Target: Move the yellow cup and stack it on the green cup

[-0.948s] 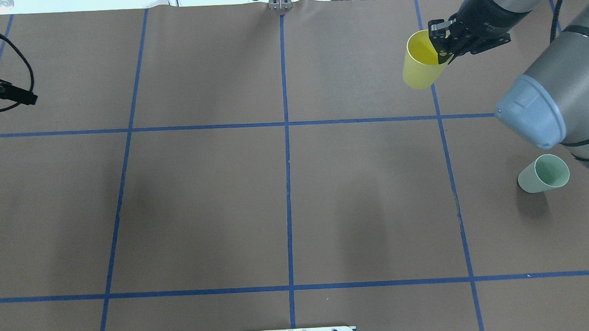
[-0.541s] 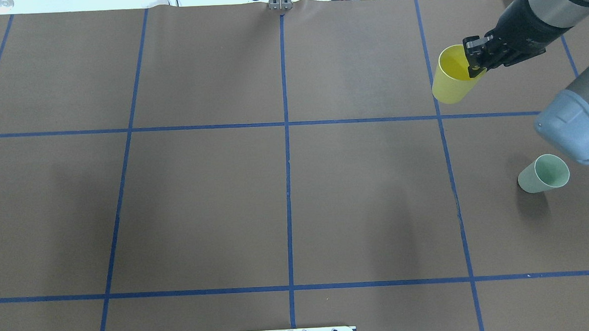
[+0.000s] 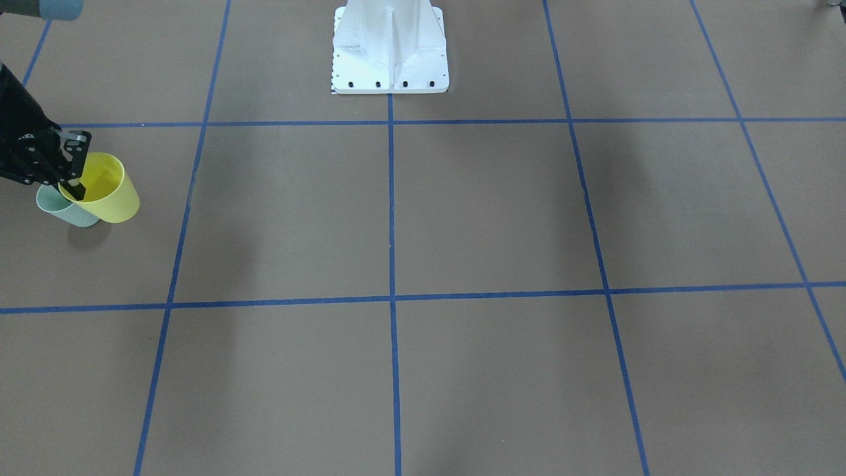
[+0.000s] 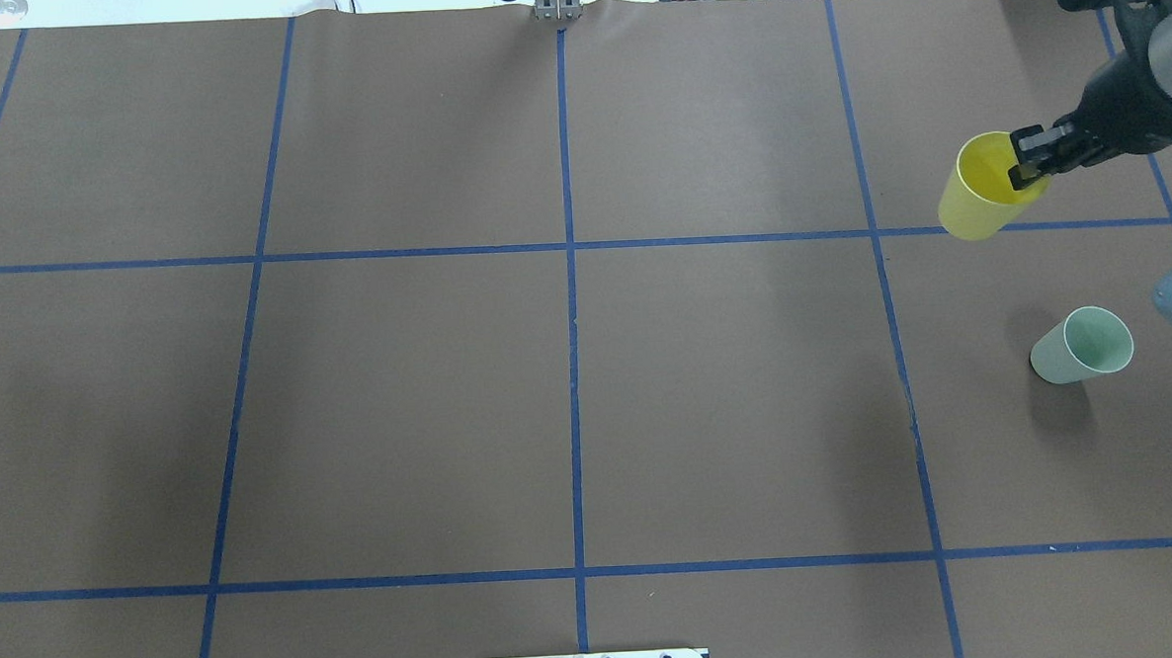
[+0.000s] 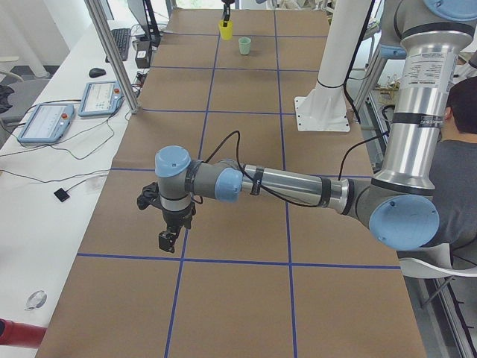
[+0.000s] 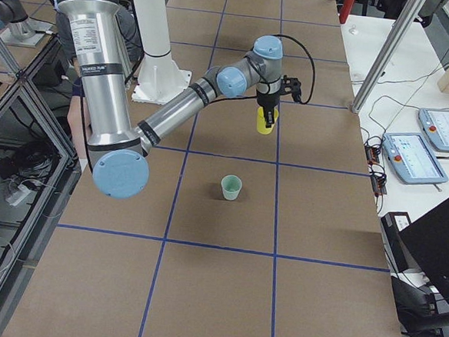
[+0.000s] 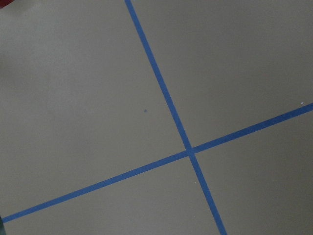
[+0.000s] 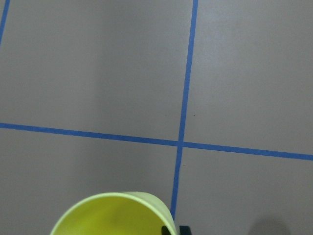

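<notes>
1. The right fingers pinch the rim of the yellow cup, one inside, one outside; the cup hangs mouth-up above the table.
2. The green cup stands upright on the table, apart from the yellow cup and nearer the robot's side.
3. The left fingers hover over the table, far from both cups; whether they are parted or closed I cannot tell.

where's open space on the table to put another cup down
The middle squares along the centre tape line are bare. Crowded at the right end: green cup stands there, and the right gripper holds the yellow cup nearby.
</notes>
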Action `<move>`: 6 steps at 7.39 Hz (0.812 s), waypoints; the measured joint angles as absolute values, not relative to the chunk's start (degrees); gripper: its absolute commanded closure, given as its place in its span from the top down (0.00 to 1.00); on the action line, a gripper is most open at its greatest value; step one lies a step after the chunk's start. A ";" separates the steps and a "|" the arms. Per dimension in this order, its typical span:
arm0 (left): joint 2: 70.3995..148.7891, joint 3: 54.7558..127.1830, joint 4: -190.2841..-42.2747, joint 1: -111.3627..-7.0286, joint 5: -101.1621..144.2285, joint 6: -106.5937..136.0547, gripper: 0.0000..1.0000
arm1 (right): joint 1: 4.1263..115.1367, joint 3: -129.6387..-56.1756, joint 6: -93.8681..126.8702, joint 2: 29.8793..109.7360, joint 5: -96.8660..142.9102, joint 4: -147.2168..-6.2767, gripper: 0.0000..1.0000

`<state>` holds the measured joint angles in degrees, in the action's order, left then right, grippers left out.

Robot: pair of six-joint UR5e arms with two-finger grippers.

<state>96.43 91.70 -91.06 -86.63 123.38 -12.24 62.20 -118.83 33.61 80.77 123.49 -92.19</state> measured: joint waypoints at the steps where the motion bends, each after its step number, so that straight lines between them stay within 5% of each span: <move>1: 96.27 91.59 -90.47 -86.88 123.38 -12.48 1.00 | 62.83 -118.62 32.17 85.26 124.36 -87.12 0.00; 6: 94.80 89.79 -90.90 -86.94 123.91 -12.66 1.00 | 68.15 -107.21 28.07 99.27 134.24 -59.65 0.00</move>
<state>94.80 89.79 -90.90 -86.94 123.91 -12.66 68.15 -107.21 28.07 99.27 134.24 -59.65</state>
